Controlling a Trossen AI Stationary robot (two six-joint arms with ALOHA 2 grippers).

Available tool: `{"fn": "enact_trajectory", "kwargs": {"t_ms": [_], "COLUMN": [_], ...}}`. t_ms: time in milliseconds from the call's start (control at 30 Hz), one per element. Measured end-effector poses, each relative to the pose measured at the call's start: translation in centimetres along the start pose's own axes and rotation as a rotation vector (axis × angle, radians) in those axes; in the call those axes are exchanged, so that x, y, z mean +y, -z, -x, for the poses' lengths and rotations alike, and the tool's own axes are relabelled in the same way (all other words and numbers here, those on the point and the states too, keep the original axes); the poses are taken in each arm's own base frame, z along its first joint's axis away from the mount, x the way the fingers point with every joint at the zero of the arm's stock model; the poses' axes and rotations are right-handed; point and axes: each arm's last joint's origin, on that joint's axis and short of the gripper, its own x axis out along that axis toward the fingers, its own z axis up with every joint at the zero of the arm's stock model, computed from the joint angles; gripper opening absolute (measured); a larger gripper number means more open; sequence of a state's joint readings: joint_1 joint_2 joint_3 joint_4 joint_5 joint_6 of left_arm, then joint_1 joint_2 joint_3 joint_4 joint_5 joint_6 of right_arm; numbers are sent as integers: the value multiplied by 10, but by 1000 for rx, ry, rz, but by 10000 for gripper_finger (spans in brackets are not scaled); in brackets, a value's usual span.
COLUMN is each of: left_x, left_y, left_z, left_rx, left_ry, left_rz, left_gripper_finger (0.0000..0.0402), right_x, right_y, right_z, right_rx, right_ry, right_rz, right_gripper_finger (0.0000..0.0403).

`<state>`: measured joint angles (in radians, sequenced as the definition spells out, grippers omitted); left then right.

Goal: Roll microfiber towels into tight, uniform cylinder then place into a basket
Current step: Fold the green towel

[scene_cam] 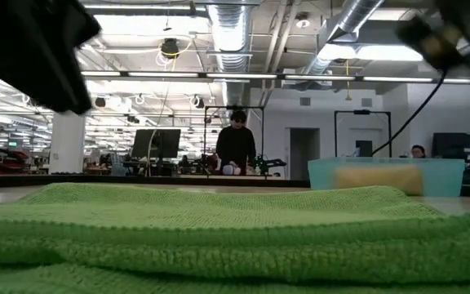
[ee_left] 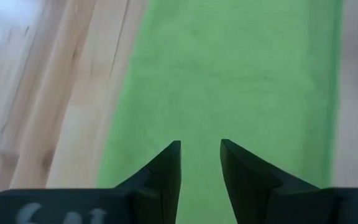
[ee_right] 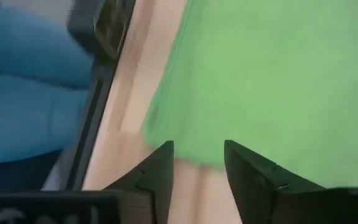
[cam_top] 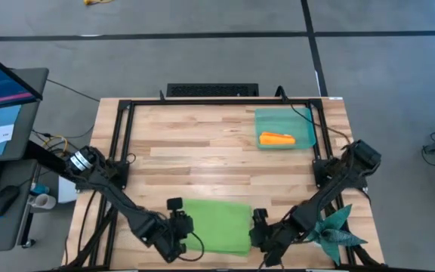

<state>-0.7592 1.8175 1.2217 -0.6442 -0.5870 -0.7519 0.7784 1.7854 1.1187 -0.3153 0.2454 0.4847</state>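
The pale wooden butcher-block surface [cam_top: 202, 143] sits inside a black metal frame, on a grey concrete floor crossed by dark lines. At the near edge lies the lime green microfiber towel [cam_top: 217, 225], folded into a flat rectangle and not rolled. The left gripper [cam_top: 181, 230] hangs at the towel's left edge and the right gripper [cam_top: 261, 230] at its right edge, both low over the cloth. In the left wrist view the left fingers [ee_left: 166, 174] stand spread with a clear gap, green cloth showing between them, nothing pinched. In the right wrist view the right fingers [ee_right: 157, 174] are likewise spread, over the towel's border and the bare wood, holding nothing.

At the far right of the surface rests the shallow translucent teal-green plastic basket [cam_top: 302, 121], and inside it lies the bright orange microfiber towel [cam_top: 276, 139], already rolled into a short cylinder. A dark teal spiky star-shaped cloth [cam_top: 337, 233] sits at the near right corner, beside the right arm.

To the left of the surface stands a desk with a monitor [cam_top: 2, 83], a keyboard and a mouse. From table height, the room beyond is a large open workshop with exposed silver ducts [scene_cam: 231, 33] and strip lights; a person in dark clothing [scene_cam: 236, 145] stands at a distant bench.
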Motion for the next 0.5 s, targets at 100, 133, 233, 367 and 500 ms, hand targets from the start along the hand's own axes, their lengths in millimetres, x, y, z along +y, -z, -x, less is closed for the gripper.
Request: {"fn": "enact_trajectory", "kwargs": {"t_ms": [100, 133, 233, 367, 500], "left_x": [8, 11, 19, 28, 40], "left_y": [0, 0, 3, 9, 15], "left_z": [-17, -23, -39, -52, -63], "left_rx": [-10, -2, 40, 62, 113], "left_ry": [21, 45, 127, 179, 180], "left_rz": [2, 17, 50, 78, 91], "left_gripper_finger": [98, 96, 89, 81, 75], "right_x": [-6, -10, -19, -38, -58], "right_y": [-10, -13, -16, -18, -21], "right_z": [26, 33, 51, 64, 69], "right_rx": [-87, -108, -129, -90, -49], "right_ry": [76, 111, 203, 271, 321], "right_rz": [73, 95, 144, 157, 119], "right_gripper_finger": [155, 153, 147, 141, 137]}}
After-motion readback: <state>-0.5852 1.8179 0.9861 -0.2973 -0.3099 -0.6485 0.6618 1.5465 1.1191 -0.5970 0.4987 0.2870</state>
